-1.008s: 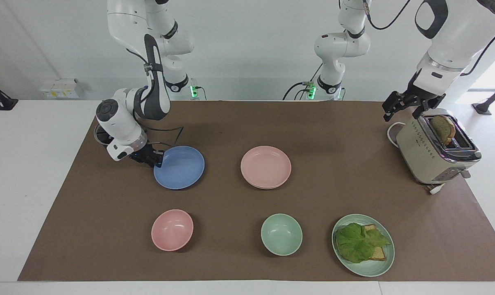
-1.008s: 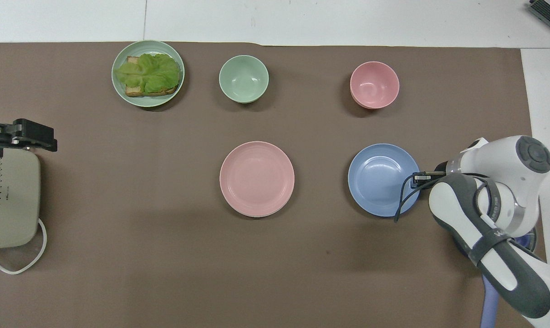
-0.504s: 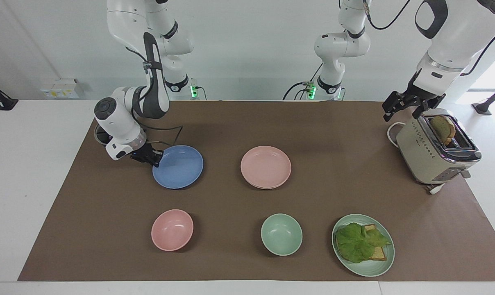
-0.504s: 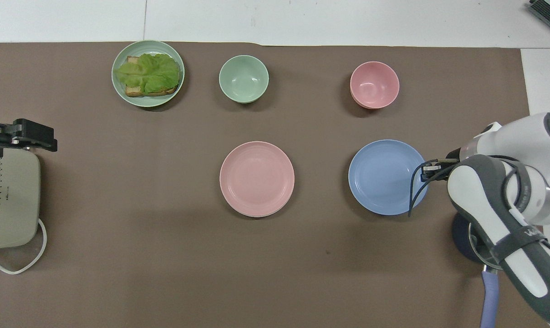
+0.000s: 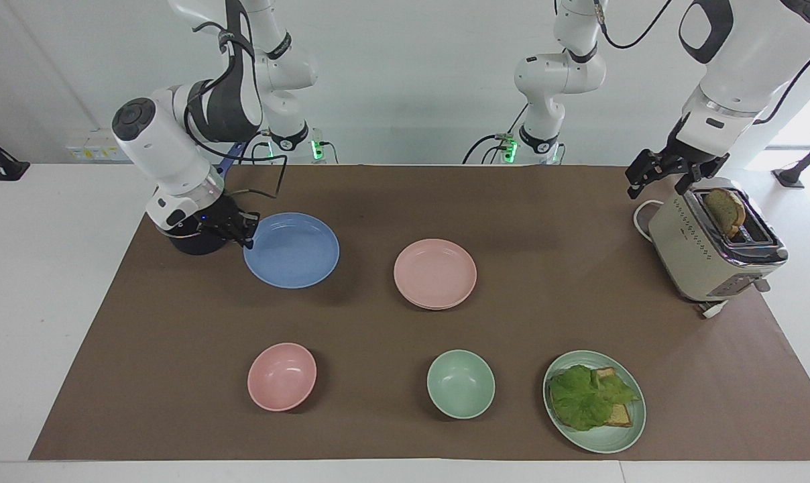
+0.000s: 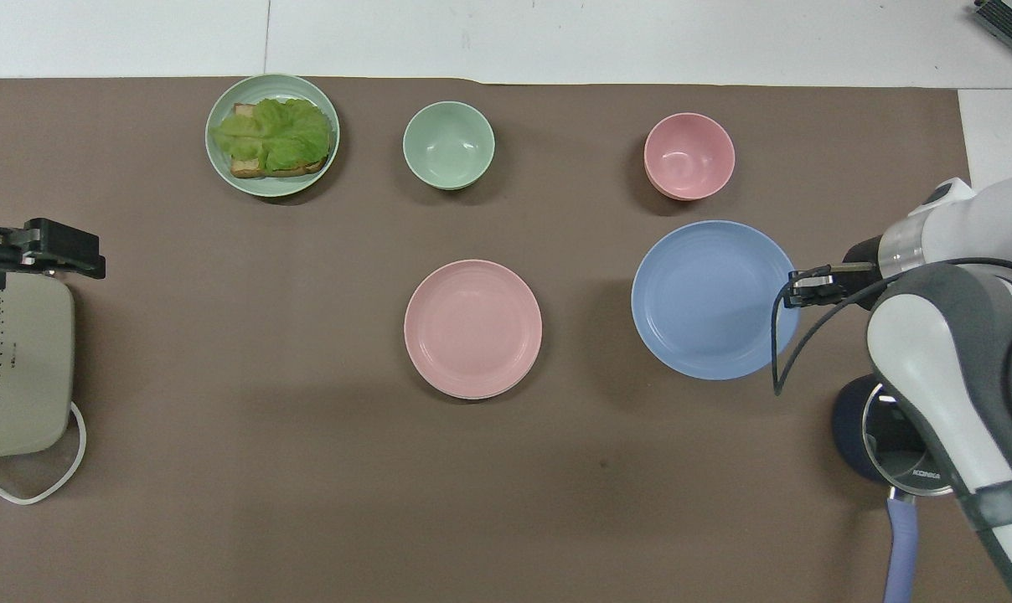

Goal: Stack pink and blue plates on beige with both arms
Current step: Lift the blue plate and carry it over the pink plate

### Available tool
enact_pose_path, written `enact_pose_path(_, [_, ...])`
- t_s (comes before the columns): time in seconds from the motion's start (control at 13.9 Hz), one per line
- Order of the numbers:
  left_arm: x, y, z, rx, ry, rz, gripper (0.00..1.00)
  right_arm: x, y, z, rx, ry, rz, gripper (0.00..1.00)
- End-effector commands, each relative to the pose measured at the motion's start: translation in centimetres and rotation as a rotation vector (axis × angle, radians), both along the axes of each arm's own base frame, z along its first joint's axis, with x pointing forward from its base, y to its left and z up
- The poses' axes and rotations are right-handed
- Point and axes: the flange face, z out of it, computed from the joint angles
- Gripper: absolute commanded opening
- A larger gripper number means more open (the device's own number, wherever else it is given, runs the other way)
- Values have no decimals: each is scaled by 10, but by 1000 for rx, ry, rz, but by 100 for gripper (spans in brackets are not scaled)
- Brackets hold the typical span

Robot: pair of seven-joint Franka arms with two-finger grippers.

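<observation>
Blue plate [image 5: 291, 250] hangs above the tabletop [image 5: 579, 221] at the centre left of the facing view, pinched at its rim by the right gripper [image 5: 245, 229], whose fingers are closed on the edge nearest the right arm's end. In the overhead view the right gripper [image 6: 799, 287] meets the blue plate [image 6: 714, 299] at the plate's right-hand rim. An edge grip of this kind probably serves to keep the plate's underside free, so that it can be set down flat on another plate. The plate lies close to level, face up; being round, it has no long axis, and its hollow points upward.

Pink plate [image 5: 435, 273] rests at the middle of the frame, face up and level. A pale rim [image 5: 438, 306] shows just under its lower edge, which suggests that it already sits on the beige plate; the beige plate itself is otherwise hidden. On that reading, the blue plate is the last piece to be stacked.

Left gripper [image 5: 673, 176] waits at the upper right, over the toaster [image 5: 710, 251], its fingers open and holding nothing.

Pink bowl [image 5: 281, 376], green bowl [image 5: 460, 384] and green plate [image 5: 629, 429] carrying bread and lettuce occupy the lower row, apart from the stack.
</observation>
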Motion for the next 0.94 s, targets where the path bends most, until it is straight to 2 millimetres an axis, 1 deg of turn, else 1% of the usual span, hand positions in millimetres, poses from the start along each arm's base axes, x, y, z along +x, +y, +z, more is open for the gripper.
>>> enact_pose_path(0.0, [-2,4,1,15,8,0,100,7,38,16,13,-3,-28,0])
enact_pose_path(0.22, [-2,2,1,15,8,-3,100,4,81,19,11,-8,-54,0])
enact_pose_path(0.36, [-2,4,1,15,8,0,100,3,95,20,14,-17,-66,0])
enact_pose_path(0.43, [-2,4,1,15,8,0,100,2,107,18,16,-20,-67,0])
enact_pose_path(0.5, [-2,3,1,15,8,-2,100,2,126,14,17,-29,-72,0])
enact_pose_path(0.72, [-2,3,1,15,8,-2,100,3,168,0,34,-58,-74,0])
enact_pose_path(0.79, [-2,3,1,15,8,-2,100,3,179,-8,33,-57,-72,0])
enact_pose_path(0.86, [-2,4,1,15,8,0,100,4,196,-21,32,-64,-72,0])
